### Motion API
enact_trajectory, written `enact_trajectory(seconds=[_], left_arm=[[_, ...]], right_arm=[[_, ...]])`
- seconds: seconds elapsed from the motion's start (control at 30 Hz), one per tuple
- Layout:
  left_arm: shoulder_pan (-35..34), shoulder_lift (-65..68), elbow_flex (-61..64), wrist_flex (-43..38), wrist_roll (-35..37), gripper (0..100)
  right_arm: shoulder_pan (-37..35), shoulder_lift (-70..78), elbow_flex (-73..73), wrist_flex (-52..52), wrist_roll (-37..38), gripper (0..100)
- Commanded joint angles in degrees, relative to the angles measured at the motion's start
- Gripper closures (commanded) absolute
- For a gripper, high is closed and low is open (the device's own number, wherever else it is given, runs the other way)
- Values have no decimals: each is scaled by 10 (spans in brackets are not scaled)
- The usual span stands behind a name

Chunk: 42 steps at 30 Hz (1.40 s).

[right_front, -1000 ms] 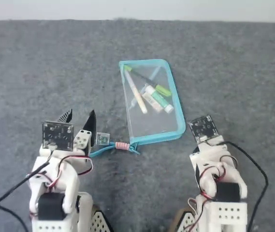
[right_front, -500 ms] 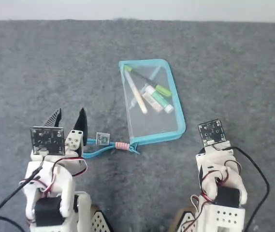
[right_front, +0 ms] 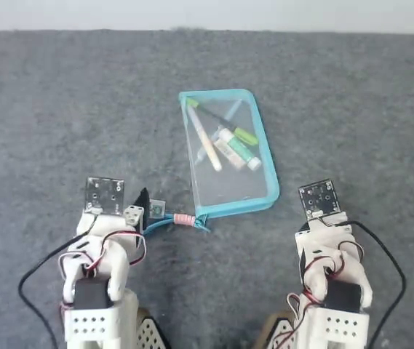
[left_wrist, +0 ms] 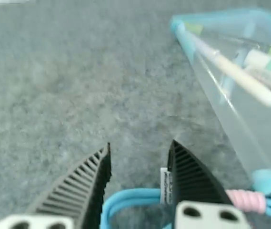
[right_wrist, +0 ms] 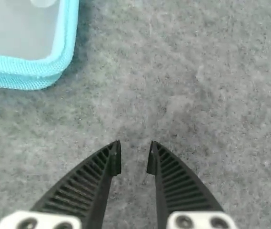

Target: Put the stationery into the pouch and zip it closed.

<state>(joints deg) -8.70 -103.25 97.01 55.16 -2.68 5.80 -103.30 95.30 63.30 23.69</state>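
A clear pouch [right_front: 232, 171] with a teal border lies flat mid-table, with several pens and markers [right_front: 225, 142] inside it. Its zipper pull sits at the near left corner, trailing a pink bead [right_front: 183, 218], a blue cord [right_front: 148, 224] and a small tag [right_front: 156, 209]. My left gripper [left_wrist: 139, 155] is open and low over the mat, with the blue cord [left_wrist: 130, 200] looped between its fingers but not pinched. The pouch [left_wrist: 240, 105] is just beyond it, to one side. My right gripper [right_wrist: 133, 158] hovers over bare mat near the pouch corner [right_wrist: 35, 71], with only a narrow gap and nothing between its fingers.
Grey carpet-like mat [right_front: 61, 109] covers the table. The left arm [right_front: 101, 247] and the right arm [right_front: 327, 240] stand at the near edge. A pale wall strip runs along the far edge.
The left arm has swung right and dropped toward the cord, its fingers as far apart as before. The right arm drew back slightly, then held still. The pouch has not moved.
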Motion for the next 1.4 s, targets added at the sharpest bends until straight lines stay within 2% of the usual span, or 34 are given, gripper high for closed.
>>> enact_trajectory(seconds=[0.0,0.13,1.37], left_arm=[[2,-7,-4,62,-3,814],[2,-9,-4,172,-3,814],[3,-9,-4,164,0,814]], right_arm=[[5,-4,11,-13,5,905],[4,-4,11,-13,5,905],[4,-4,11,-13,5,905]])
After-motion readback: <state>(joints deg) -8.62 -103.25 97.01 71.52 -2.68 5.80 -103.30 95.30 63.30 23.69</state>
